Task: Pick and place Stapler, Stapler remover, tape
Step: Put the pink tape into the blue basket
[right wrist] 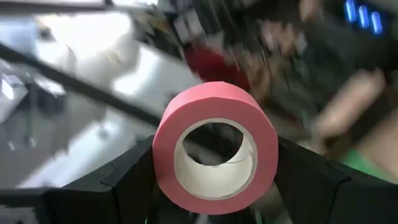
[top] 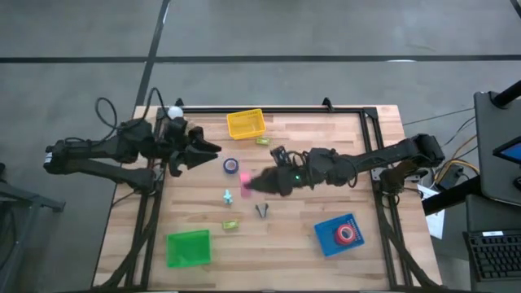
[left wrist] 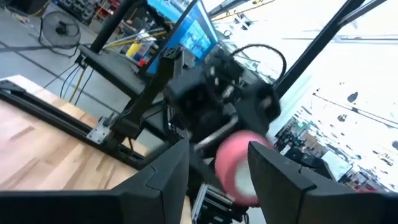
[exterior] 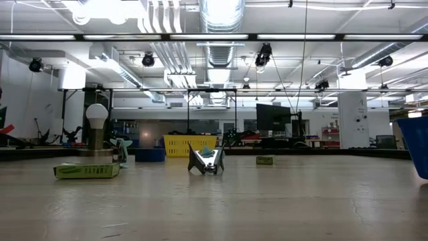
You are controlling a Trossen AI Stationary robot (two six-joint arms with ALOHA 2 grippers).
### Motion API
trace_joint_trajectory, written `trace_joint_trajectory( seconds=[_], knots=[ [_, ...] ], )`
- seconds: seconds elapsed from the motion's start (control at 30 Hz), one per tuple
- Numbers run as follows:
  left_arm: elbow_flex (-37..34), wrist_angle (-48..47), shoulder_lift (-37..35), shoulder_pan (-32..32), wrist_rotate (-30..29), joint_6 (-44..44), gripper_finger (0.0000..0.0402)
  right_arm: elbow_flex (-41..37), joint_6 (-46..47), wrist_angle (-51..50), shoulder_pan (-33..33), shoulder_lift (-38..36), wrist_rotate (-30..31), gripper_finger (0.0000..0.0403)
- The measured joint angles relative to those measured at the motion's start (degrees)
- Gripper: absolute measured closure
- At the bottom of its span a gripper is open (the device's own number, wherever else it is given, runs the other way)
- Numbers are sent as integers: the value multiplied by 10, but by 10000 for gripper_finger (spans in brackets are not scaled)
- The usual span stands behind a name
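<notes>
Pink tape roll point(right wrist: 215, 147) clamped in right claw point(top: 259, 182), blurred overhead; left claw point(left wrist: 214, 171) spread, empty.

Two dark, jointed arms — black cables looped alongside, a green light on the right arm point(top: 298, 176)

Grey concrete floor point(top: 326, 32) around the wooden table point(top: 326, 146); overhead, strip lights point(exterior: 214, 37) and ducting point(exterior: 221, 13); perhaps shelving beyond.

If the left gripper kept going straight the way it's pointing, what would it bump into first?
Probably the pink tape roll held in the right gripper. The left gripper points across the table toward it, and its wrist view shows that roll straight ahead between its open fingers. Depth is unclear.
</notes>
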Motion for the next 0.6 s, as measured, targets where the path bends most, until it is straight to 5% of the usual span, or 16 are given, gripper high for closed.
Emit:
trace_joint_trajectory(
  seconds=[0.27, 0.6],
  knots=[
    [0, -3, 1, 0, -3, 7, 234, -1, 123, -410, 66, -43, -28, 127],
    [0, -3, 26, 0, -3, 7, 234, -1, 274, -716, 182, -42, -31, 123]
  ],
)
